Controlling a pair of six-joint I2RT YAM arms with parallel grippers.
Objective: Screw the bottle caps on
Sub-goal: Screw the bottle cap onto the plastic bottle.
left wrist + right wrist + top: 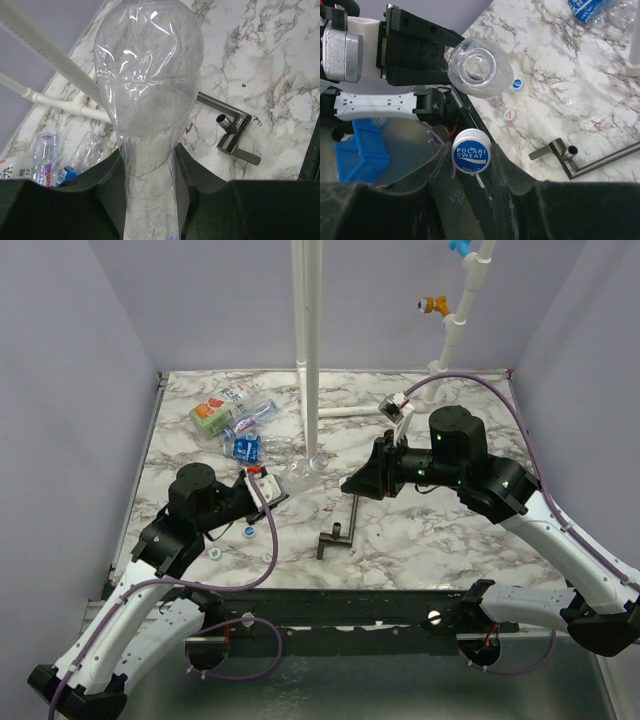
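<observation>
The left tool [148, 165] clamps the crumpled clear plastic bottle [150, 75], its mouth facing the right tool [470, 167], which pinches the round blue-and-white screw cap [471, 152]. Alignment seems in hand: the mouth is at the cap's twelve o'clock, apart; next, centre and twist.

The right gripper [471, 164] pinches a blue Pocari Sweat cap [471, 152] near an open-mouthed clear bottle [496, 80].

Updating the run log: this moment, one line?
left gripper: holds clear bottle | right gripper: holds Pocari Sweat cap | cap: apart from bottle
</observation>
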